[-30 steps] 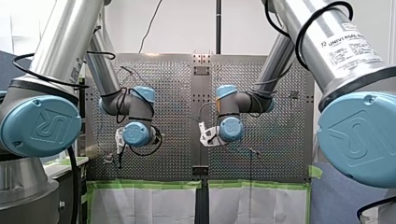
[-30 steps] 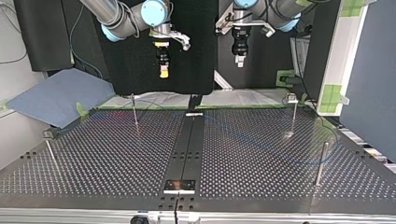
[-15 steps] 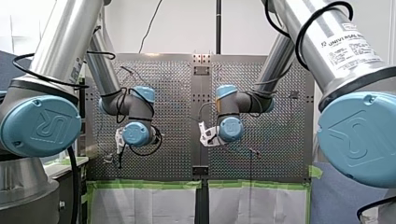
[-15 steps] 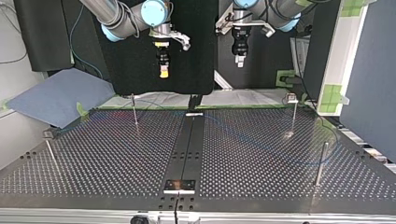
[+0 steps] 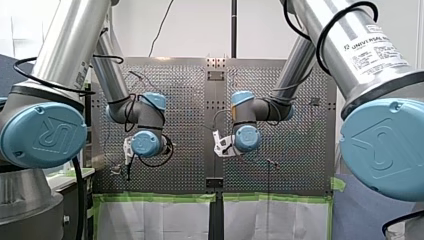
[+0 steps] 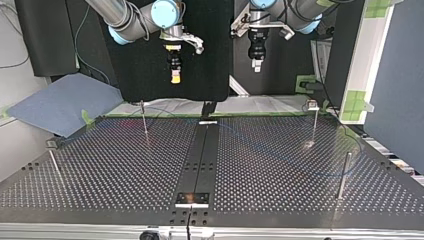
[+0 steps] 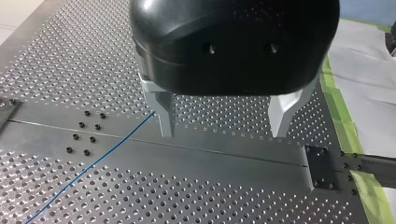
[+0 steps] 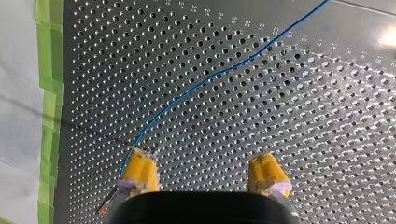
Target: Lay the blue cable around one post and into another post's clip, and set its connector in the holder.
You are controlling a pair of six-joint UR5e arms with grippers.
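**Nothing gripped**

Top view, lower right: bare post (image 6: 343, 175) nearest. Farther back, right of centre, a pale-headed post (image 6: 314, 122). Blue cable (image 8: 210, 77) lies flat on the perforated table (image 6: 125, 170). Farthest, upper centre, above the table's far edge: my left gripper (image 6: 256, 69), metal fingers apart, empty, cable just beside one; my right gripper (image 6: 175, 80), yellow pads apart, empty, cable beside one pad.

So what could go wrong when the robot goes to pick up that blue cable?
The blue cable is thin and lies flat on the table, so my open right gripper might miss it or scrape the table. The thin posts could get bumped on an arm's way down.
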